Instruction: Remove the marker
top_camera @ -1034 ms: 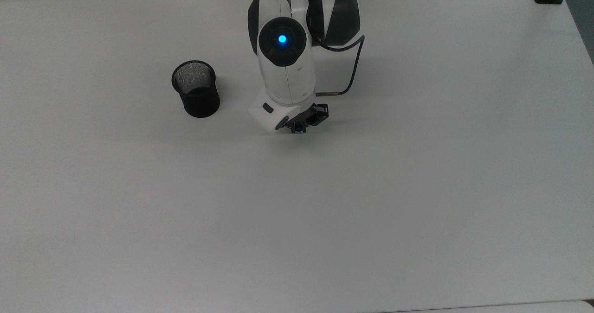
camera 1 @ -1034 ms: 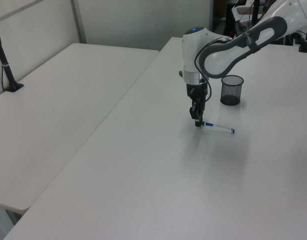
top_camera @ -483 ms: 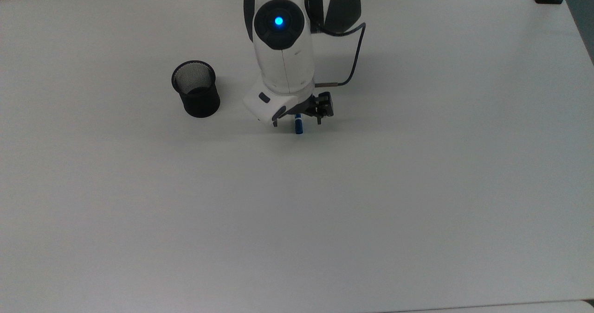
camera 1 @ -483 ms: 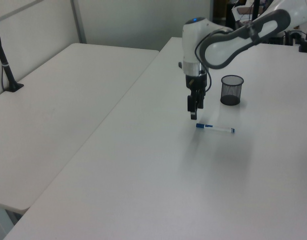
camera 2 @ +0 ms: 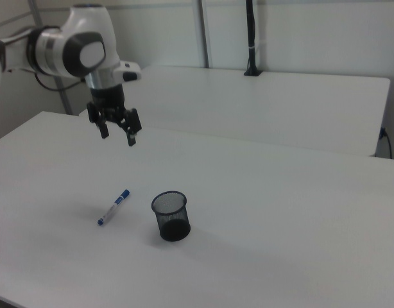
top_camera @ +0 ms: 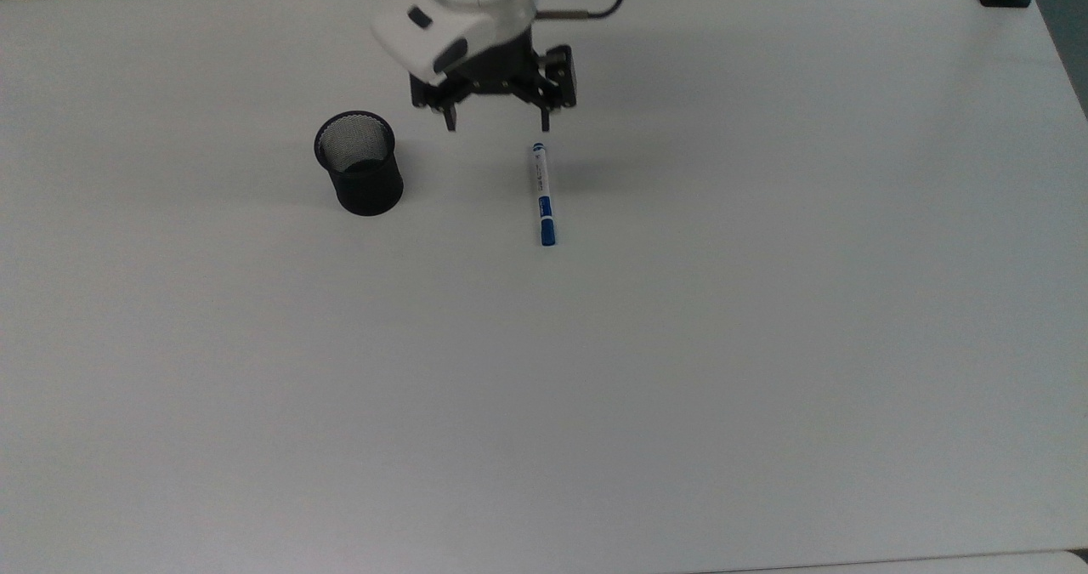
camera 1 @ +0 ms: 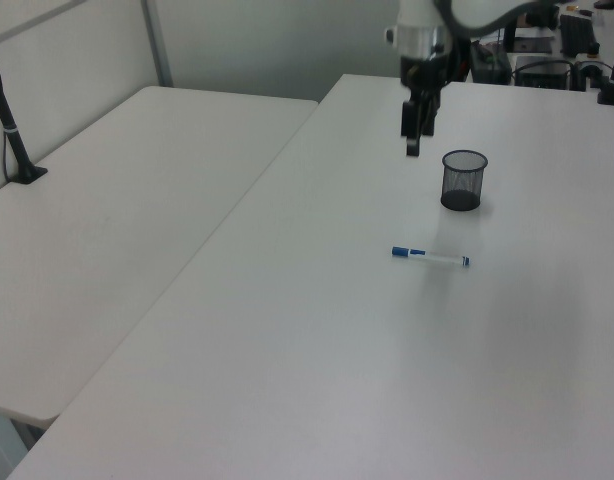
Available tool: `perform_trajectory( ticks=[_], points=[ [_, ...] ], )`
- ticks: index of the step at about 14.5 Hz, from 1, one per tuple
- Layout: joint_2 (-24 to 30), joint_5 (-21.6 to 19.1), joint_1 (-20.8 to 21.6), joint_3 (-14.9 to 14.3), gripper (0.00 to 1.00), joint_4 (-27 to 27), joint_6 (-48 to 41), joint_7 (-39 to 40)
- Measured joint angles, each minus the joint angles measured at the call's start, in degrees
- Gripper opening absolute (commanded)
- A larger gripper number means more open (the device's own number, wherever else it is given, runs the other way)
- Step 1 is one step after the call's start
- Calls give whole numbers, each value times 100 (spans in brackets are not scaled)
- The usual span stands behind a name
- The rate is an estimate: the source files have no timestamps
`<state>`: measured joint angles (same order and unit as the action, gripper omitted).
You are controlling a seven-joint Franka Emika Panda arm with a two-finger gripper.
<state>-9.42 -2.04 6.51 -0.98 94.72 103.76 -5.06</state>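
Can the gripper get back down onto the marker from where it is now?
Probably yes. The gripper hangs open above the table, and the marker lies flat in the open, apart from the mesh cup, with nothing over it.

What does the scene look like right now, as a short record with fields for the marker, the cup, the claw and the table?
marker: marker lying flat on the table, outside the cup, blue cap toward the top view's bottom
cup: black mesh cup upright, to the top view's left of the marker, apart from it
claw: claw open, holding nothing, raised above the table, near the marker's far end in the top view
table: white table
task state: marker is out of the cup
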Motion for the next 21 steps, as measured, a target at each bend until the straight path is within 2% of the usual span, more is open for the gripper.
perform_trajectory(
  ticks=[5,7,12,15,21],
  points=[
    [1118,40,-653,-29,100,-30,-849,-2],
    [1366,40,-899,-39,100,-30,-1052,-2],
    [1442,40,-1084,-224,100,-24,-971,227],
    [1337,41,-1057,-224,100,-13,-594,693],
    [1105,41,-1004,-223,100,-51,-201,728]
  ],
)
